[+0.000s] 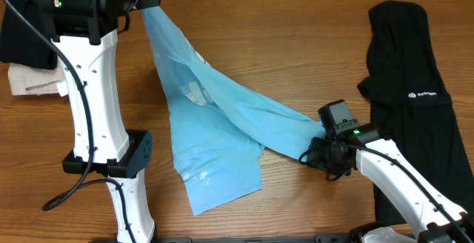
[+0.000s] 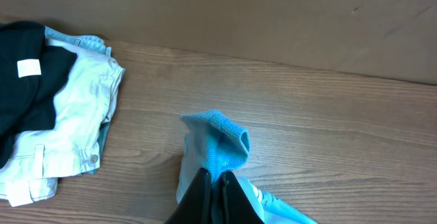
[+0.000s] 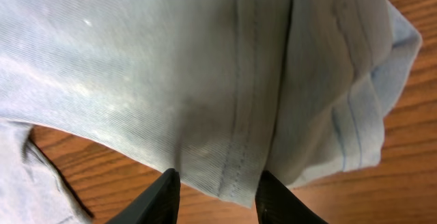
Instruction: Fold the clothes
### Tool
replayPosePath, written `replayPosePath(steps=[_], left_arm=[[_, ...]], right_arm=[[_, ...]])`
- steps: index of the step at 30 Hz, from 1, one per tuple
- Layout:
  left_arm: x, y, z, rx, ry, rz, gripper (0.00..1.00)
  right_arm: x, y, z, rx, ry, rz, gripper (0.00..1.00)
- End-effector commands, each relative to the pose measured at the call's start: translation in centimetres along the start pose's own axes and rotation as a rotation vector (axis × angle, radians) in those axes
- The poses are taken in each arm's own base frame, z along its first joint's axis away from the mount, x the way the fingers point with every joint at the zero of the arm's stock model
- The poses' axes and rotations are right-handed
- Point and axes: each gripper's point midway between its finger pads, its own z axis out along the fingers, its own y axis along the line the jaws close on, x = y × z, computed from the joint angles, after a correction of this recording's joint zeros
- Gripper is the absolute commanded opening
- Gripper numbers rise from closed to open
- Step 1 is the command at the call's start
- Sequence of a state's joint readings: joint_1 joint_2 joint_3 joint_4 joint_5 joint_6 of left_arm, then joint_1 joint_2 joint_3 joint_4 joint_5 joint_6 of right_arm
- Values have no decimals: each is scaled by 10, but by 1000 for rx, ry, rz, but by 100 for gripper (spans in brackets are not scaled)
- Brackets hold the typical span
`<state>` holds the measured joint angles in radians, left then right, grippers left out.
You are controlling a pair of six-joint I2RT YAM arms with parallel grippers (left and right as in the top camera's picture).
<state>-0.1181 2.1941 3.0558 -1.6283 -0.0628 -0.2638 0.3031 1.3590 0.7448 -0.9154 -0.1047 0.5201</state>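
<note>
The light blue T-shirt [image 1: 211, 135] hangs stretched across the table's middle, with its lower part lying on the wood. My left gripper [image 2: 217, 175] is shut on a bunched blue edge of the T-shirt [image 2: 222, 142] and holds it up at the back left; from overhead the left gripper [image 1: 146, 7] is in plain sight at the top edge. My right gripper [image 3: 220, 183] stands with its jaws apart at the T-shirt's stitched hem [image 3: 235, 162], with cloth showing between the tips; overhead it sits at the shirt's right corner [image 1: 311, 150]. The long black garment [image 1: 411, 95] lies flat at the right.
A pile of other clothes, black and pale [image 1: 29, 58], sits at the back left corner; the left wrist view shows its pale part [image 2: 75, 115]. The left arm's white link [image 1: 96, 102] stands over the table's left side. The right arm [image 1: 400, 180] crosses the black garment's lower part.
</note>
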Motion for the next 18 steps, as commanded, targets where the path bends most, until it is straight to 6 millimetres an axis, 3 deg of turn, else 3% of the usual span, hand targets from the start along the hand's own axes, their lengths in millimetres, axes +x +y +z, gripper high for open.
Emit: replayPosePath(steps=[1, 18], left_arm=[[2, -8, 2, 18, 5, -4, 4], [2, -8, 2, 18, 5, -3, 4]], right_arm=[[-1, 2, 1, -8, -7, -2, 39], [-18, 14, 5, -49, -61, -11, 16]])
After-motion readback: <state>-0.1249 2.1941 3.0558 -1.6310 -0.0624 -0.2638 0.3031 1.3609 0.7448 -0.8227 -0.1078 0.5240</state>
